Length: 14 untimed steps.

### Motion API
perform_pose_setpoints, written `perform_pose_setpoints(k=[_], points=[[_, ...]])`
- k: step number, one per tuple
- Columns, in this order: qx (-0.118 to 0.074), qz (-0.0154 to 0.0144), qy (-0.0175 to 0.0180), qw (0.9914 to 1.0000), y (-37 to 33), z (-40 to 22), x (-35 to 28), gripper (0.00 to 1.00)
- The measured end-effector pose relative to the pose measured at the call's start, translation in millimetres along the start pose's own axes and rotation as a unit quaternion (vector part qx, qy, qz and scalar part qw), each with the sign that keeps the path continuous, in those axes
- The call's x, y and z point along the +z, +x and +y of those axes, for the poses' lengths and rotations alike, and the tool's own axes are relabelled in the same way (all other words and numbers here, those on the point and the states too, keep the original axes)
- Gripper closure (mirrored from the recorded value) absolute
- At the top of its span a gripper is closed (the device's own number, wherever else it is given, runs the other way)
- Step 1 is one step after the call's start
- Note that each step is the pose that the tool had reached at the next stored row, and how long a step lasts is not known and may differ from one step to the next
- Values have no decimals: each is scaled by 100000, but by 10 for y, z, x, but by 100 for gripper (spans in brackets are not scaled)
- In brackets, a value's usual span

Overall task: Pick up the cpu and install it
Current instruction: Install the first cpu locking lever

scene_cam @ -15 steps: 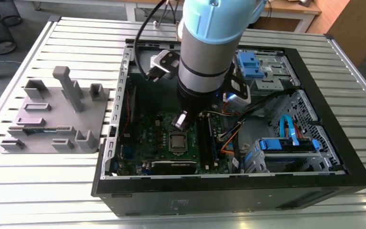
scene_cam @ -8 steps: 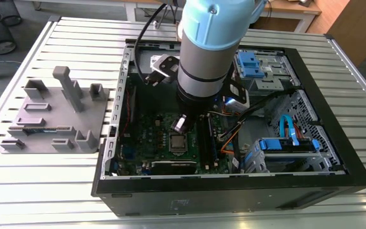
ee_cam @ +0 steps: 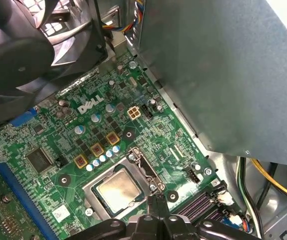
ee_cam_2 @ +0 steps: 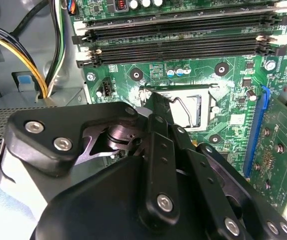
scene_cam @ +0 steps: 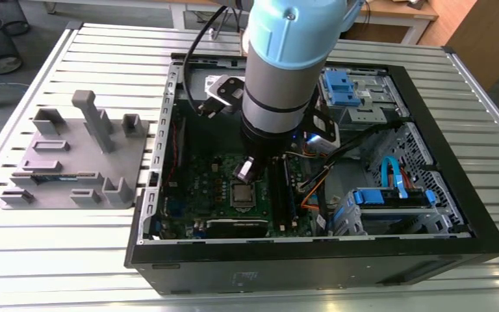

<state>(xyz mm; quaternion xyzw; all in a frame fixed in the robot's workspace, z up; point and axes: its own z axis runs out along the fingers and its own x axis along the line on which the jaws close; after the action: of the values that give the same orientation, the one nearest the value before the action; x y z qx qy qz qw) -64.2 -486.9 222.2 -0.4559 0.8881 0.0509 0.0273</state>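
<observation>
An open black computer case [scene_cam: 319,260] lies on a slatted metal table [scene_cam: 67,260], and the robot arm [scene_cam: 284,71], pale blue above and grey below, reaches down into it. Its gripper [scene_cam: 247,170] hangs over the green motherboard [scene_cam: 223,195], just above the socket where a square silver piece, seemingly the cpu [scene_cam: 242,194], sits; the fingers are too dim to read. At the exterior view's left, close beside the case, a grey fixture plate [scene_cam: 76,162] with upright posts rests on the table.
</observation>
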Motion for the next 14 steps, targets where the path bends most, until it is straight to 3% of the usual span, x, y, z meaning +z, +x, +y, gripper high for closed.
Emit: perform_pose_setpoints(k=[14], points=[[51, 11, 14, 100000, 84, -50, 22, 89]])
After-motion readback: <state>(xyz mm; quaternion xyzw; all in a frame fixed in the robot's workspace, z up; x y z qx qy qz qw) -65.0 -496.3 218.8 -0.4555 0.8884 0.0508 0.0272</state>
